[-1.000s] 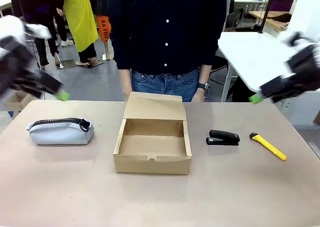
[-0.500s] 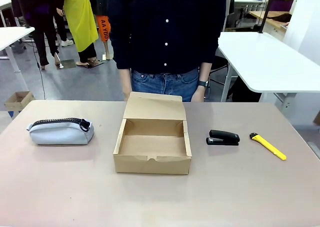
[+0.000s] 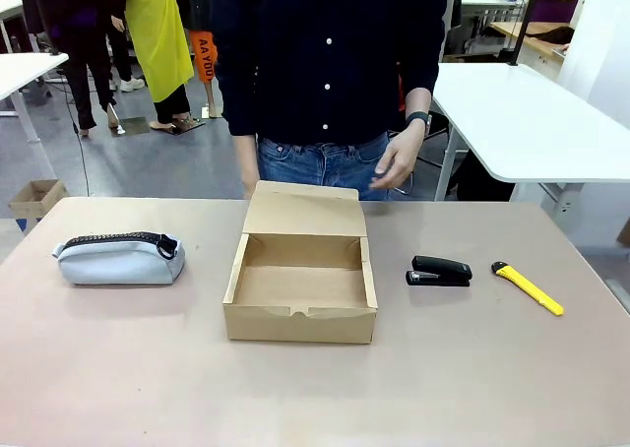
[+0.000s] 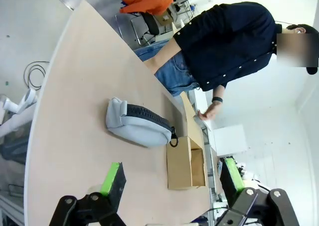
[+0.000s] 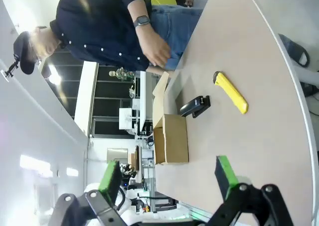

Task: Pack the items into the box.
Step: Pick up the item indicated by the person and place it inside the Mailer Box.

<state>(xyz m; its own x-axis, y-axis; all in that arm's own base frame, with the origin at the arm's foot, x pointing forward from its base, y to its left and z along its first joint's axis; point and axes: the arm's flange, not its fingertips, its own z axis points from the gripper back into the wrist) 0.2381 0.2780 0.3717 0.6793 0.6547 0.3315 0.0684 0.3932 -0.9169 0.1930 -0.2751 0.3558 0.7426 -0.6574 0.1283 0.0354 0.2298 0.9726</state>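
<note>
Though apart and empty, left pincer [image 4: 171, 169], right pincer [image 5: 166, 167] far from box [image 3: 300, 324]; person's hand [image 3: 396, 161] beyond it

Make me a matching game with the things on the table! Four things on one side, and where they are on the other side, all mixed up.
Things:
1. pouch
2. box
3. stapler
4. knife

Places, as the front view shows them:
A. farthest right of all
B. in the middle, lid open
C. left of the box
D. just right of the box

Pairs: 1-C, 2-B, 3-D, 4-A
</note>
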